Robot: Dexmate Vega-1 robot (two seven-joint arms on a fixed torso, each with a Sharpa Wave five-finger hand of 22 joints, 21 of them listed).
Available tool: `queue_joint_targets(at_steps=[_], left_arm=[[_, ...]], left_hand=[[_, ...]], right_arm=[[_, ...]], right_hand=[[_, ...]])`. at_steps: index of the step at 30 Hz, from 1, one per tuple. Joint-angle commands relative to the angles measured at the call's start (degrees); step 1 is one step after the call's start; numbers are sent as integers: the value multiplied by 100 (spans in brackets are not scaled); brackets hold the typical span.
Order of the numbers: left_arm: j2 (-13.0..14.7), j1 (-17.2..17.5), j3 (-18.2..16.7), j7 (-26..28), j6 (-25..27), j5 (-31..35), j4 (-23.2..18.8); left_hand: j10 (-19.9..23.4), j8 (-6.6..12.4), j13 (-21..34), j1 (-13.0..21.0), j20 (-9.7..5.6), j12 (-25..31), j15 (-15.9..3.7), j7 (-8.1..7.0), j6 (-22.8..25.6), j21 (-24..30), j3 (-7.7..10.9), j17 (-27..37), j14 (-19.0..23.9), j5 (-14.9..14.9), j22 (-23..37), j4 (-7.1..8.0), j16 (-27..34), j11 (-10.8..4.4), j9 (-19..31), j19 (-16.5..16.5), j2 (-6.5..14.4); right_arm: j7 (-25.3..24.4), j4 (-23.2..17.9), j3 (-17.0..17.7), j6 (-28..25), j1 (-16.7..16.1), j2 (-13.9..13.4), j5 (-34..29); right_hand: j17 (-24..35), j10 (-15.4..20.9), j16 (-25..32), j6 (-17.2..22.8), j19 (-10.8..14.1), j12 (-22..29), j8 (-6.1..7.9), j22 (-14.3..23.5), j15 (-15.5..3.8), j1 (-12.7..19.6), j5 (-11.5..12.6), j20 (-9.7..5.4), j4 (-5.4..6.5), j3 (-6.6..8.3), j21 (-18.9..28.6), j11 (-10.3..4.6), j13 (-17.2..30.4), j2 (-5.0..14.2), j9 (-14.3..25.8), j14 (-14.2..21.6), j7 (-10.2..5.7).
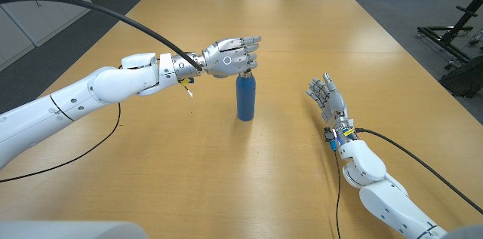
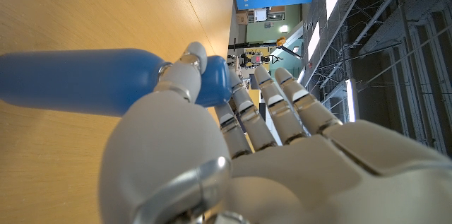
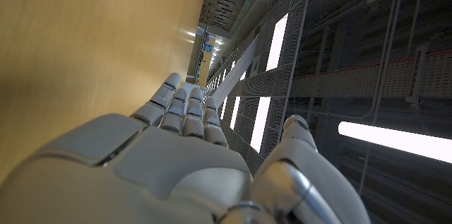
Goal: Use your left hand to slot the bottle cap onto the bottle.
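A: What are the left hand's (image 1: 229, 57) fingers (image 2: 244, 111) doing?

B: They're closed on the bottle cap (image 2: 212, 81), holding it right at the top of the blue bottle (image 1: 246, 98), likely to seat it.

A: Where's the bottle?

B: Upright, mid-table (image 1: 302, 28). The left arm reaches in level from the left.

A: The right hand (image 1: 330, 102)?

B: Fingers apart, empty, well to the right.

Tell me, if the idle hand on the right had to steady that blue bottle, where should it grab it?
Probably around the middle of the blue bottle, coming in from the robot's right side. The bottle stands upright with straight, round walls there, and that side is free. The left hand is over its top, so the neck is taken. The right hand waits above the table, apart from the bottle.
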Motion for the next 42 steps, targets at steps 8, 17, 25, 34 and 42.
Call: queue_joint_targets(at_steps=[8, 17, 25, 34, 42], left_arm=[[136, 216, -36, 145, 169, 127, 17], [126, 189, -35, 149, 125, 129, -10], [39, 73, 30, 134, 8, 187, -21], [-36, -12, 117, 95, -80, 251, -10], [-61, -10, 160, 44, -76, 248, 20]], left_hand=[[205, 69, 26, 15, -416, 16, -975, -70, 244, 10, 183, 24, 61, 41, 5, 160, -3, -141, 21, 40, 212], [204, 76, 27, 29, -404, 16, -979, -72, 243, 10, 195, 23, 49, 45, 5, 151, -7, -145, 21, 39, 220], [201, 83, 28, 49, -412, 16, -973, -74, 244, 7, 208, 22, 40, 49, 5, 142, -10, -150, 22, 27, 231], [196, 90, 29, 43, -423, 14, -959, -74, 241, 2, 209, 20, 24, 47, 5, 142, -15, -154, 21, 9, 219], [194, 93, 29, 30, -433, 13, -958, -74, 237, 1, 208, 20, 16, 45, 5, 148, -16, -153, 21, 2, 213]], right_arm=[[-16, -58, -57, -120, 35, -51, -24], [-31, -60, -77, -107, 22, -47, -41], [-44, -46, -73, -53, -17, -30, -42], [-19, -6, -65, -2, -47, -23, -13], [-9, -7, -52, -20, -44, -38, 16]], right_hand=[[30, 18, -8, 60, 33, 28, -3, 12, 1, 21, 39, -3, -2, -23, -16, -17, 9, 50, 24, 38, 6], [31, 15, -8, 57, 38, 26, -5, 13, 0, 22, 39, -5, -2, -25, -25, 0, 9, 52, 24, 40, 19], [31, 18, -11, 57, 38, 27, -5, 13, 2, 22, 39, -6, -3, -26, -35, -11, 9, 53, 24, 35, 10], [32, 19, -13, 52, 45, 27, -8, 14, 4, 23, 39, -5, -3, -28, -40, -2, 9, 54, 24, 33, 11], [32, 14, -13, 60, 44, 24, -5, 14, 1, 23, 38, -4, -3, -29, -50, -3, 10, 55, 24, 34, 11]])
